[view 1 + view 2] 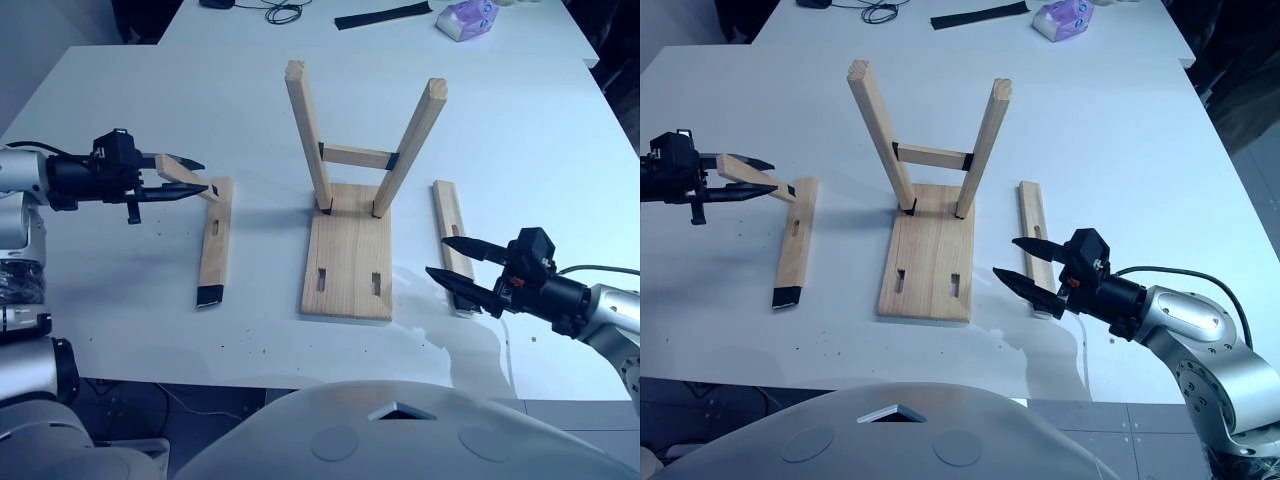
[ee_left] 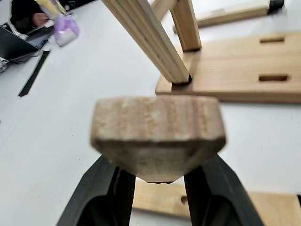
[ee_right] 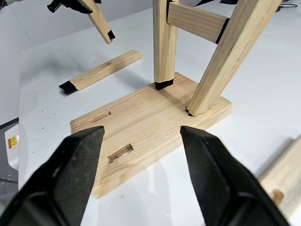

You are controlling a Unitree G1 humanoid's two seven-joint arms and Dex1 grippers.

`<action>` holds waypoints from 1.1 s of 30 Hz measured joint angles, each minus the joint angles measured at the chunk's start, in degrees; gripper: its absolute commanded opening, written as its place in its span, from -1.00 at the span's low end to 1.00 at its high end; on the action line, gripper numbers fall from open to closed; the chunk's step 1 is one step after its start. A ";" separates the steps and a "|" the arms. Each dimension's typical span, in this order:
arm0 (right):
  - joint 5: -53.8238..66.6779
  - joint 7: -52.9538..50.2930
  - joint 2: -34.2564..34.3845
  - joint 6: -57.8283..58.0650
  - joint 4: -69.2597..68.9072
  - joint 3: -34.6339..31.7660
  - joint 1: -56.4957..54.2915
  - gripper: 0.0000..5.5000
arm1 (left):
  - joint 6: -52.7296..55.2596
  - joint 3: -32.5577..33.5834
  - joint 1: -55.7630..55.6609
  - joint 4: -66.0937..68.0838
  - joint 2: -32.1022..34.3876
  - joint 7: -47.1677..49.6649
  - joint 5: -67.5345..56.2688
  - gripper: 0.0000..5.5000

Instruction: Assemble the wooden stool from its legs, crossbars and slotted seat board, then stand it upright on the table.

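Left hand point(image 1: 200, 178) clenched on a crossbar point(image 2: 157, 136); right hand point(image 1: 438, 255) half open, empty, by a loose leg point(image 1: 447, 212).

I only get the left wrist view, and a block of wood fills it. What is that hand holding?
Observer: The left hand holds a short crossbar, tilted, over the far end of a loose leg lying flat on the table.
Visitor: And the other hand?
Observer: The right hand hangs open and empty near the table's front edge, beside a second loose leg.
Visitor: Are the standing legs joined?
Observer: Yes, a fitted crossbar links them about midway up.
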 measured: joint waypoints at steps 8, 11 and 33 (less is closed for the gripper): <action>-0.25 -0.01 0.04 -0.33 -0.06 0.37 0.85 0.09 | -6.75 -2.64 -0.21 6.27 -0.87 -1.34 -0.03 -0.53; -0.25 0.04 0.03 -0.62 -0.06 0.36 0.99 0.09 | -8.53 -4.00 0.38 7.32 -0.66 -1.40 -0.22 -0.53; -0.25 -0.01 -0.49 -0.64 -0.07 0.39 1.52 0.09 | -12.84 -7.20 4.43 8.08 1.14 -1.38 -3.07 -0.53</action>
